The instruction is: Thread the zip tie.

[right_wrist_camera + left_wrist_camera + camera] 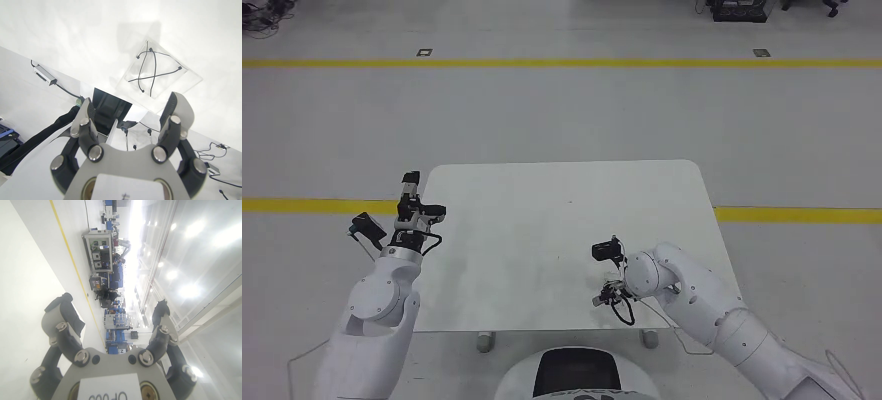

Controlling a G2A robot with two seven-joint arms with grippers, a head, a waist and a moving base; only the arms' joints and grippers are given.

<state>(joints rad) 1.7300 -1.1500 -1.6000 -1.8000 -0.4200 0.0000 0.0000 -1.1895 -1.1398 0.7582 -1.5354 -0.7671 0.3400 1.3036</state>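
Several black zip ties (154,73) lie crossed over one another in a shallow clear tray (191,80) on the white table (75,37), close to its edge. My right gripper (130,100) is open down at the table top, a short way from the tray, with nothing between its fingers. In the top view the right gripper (604,272) is over the table's front right part. My left gripper (113,302) is open and empty and points out into the room; in the top view the left gripper (422,197) is at the table's left edge.
The white table (542,230) has rounded corners and bare floor all around it. A yellow floor line (802,214) runs behind it. Below the table edge lie a power adapter (43,75) and loose cables (208,153).
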